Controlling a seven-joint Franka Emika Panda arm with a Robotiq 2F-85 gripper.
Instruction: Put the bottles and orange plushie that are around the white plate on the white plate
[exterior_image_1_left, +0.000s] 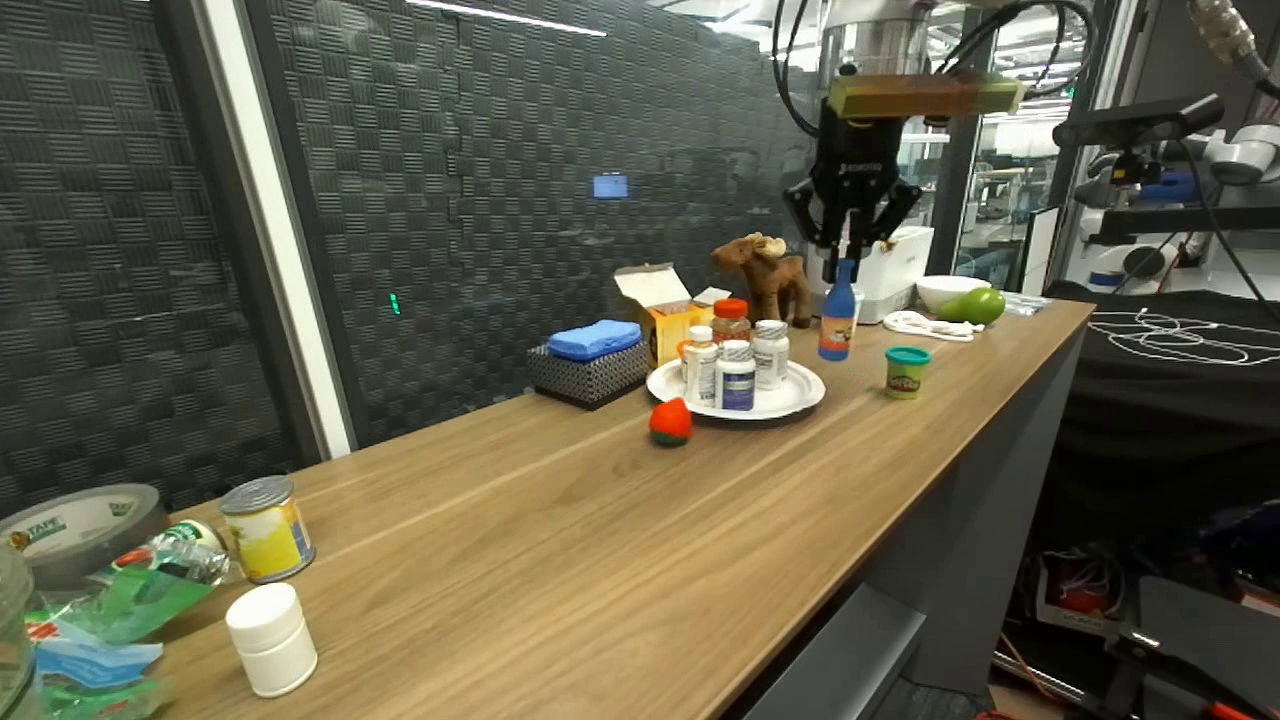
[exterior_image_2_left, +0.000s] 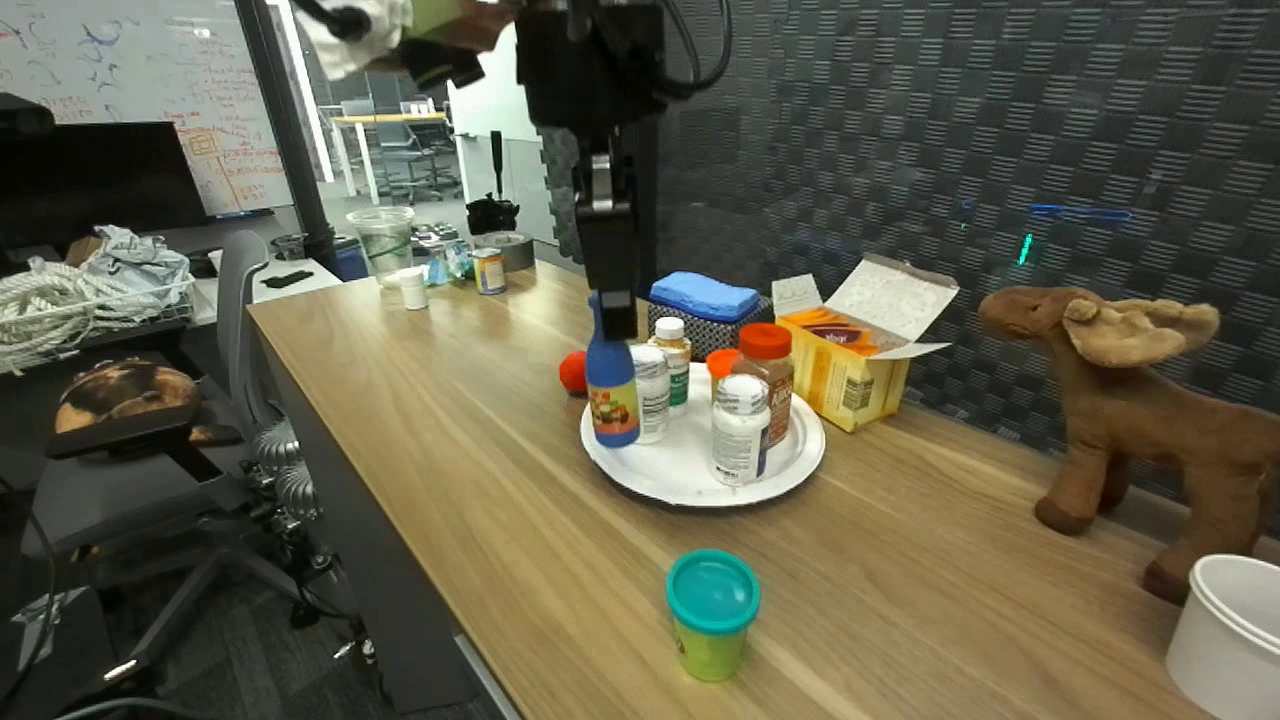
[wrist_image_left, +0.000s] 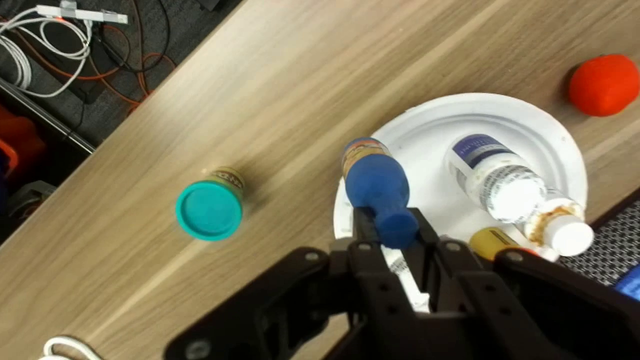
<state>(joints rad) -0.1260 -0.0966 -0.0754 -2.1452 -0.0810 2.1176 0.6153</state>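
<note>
"Holding anything, is the gripper (wrist_image_left: 391, 215)?"

"Yes, clamped on the blue bottle (exterior_image_1_left: 837, 320) by its top end. It seems to hang, roughly upright, near the rim of the plate (exterior_image_2_left: 668, 472); whether over it, I can't say."

"What's done?"

"Five others look to be on the plate: three white bottles (exterior_image_1_left: 736, 380), a red-capped one (exterior_image_2_left: 771, 380) and, mostly hidden, an orange-capped one (wrist_image_left: 487, 243)."

"And the plushie (exterior_image_1_left: 670, 422)?"

"Left out: it sits on the counter (exterior_image_1_left: 540, 530), just beside the plate."

"So what remains?"

"Setting down the blue bottle, then fetching the plushie. Past halfway, I'd judge, with only those two to go."
</note>
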